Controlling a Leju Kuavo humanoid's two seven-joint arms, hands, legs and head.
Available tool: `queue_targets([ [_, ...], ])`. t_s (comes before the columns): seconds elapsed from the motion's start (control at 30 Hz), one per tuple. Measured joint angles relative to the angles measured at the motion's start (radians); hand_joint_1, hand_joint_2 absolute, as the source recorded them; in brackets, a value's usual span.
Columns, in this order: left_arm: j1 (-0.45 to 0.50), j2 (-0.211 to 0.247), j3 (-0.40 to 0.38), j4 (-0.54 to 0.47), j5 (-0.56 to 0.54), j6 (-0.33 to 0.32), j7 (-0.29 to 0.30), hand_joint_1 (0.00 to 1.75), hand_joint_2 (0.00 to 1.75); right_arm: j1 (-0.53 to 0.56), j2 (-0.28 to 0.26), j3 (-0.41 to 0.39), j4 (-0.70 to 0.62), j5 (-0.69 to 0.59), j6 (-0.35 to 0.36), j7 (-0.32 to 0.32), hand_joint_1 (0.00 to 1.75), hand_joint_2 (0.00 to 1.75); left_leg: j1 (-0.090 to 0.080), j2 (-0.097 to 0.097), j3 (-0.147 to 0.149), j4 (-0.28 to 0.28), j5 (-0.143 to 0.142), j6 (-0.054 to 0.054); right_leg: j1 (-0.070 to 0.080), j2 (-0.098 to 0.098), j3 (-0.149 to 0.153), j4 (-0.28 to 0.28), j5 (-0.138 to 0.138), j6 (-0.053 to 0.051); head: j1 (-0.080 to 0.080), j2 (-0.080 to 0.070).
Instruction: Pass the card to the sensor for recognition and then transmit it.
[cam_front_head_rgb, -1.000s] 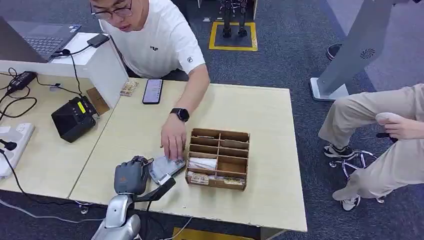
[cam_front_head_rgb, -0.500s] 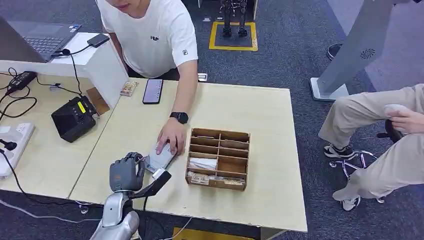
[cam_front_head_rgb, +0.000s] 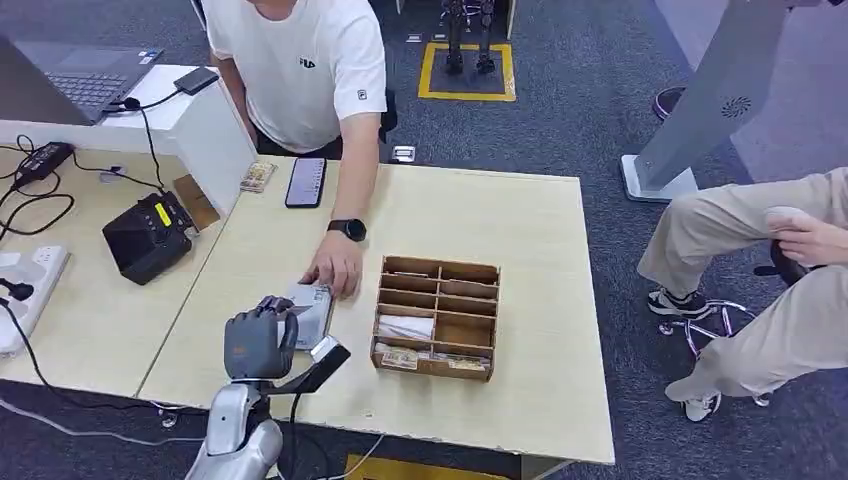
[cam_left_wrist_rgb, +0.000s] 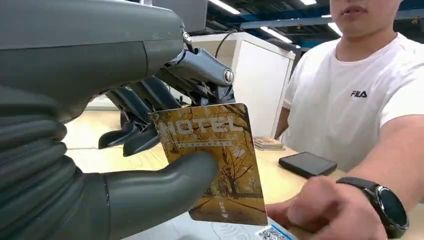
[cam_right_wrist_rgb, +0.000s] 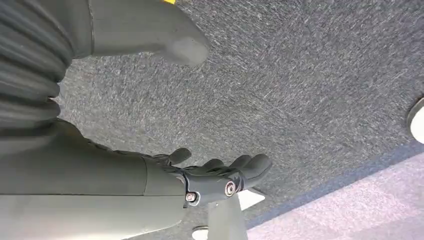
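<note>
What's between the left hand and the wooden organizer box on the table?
In the head view, the grey sensor pad lies between the left hand and the organizer box, with the person's hand on its far edge.

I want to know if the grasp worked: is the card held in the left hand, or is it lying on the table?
Held. The left hand pinches the card between thumb and fingers, lifted off the table.

Left hand (cam_left_wrist_rgb: 125, 165): pinches the card between thick grey thumb and darker fingers (cam_left_wrist_rgb: 150, 107).
Card (cam_left_wrist_rgb: 220, 155): golden autumn-tree print, "MOTEL" across it, held upright, slightly tilted.
Person's hand (cam_left_wrist_rgb: 320, 212): at 4 o'clock from the card, near it (a dark watch (cam_left_wrist_rgb: 387, 205) on the wrist).
Phone (cam_left_wrist_rgb: 306, 164): dark, flat on the table (cam_left_wrist_rgb: 272, 162), at 3 o'clock from the card.
Sensor (cam_left_wrist_rgb: 220, 231): pale surface under the card's lower edge.
</note>
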Motion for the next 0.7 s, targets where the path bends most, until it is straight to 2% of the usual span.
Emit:
queue_targets([
  [0.4, 0.003, -0.006, 0.0, 0.024, -0.036, -0.007, 0.018, 1.75, 1.75, 0.0, 0.0, 0.0, 0.002, 0.001, 0.0, -0.009, 0.0, 1.75, 0.0, 0.0, 0.0, 0.0, 0.0, 0.0, 0.0, 0.0, 0.0, 0.0, 0.0, 0.0, 0.0, 0.0],
  [0.7, -0.019, 0.002, -0.015, 0.103, -0.052, -0.068, 0.068, 1.75, 1.75, 0.0, 0.0, 0.0, 0.003, 0.004, 0.0, -0.01, 0.0, 1.75, 0.0, 0.0, 0.0, 0.0, 0.0, 0.0, 0.0, 0.0, 0.0, 0.0, 0.0, 0.0, 0.0, 0.0],
])
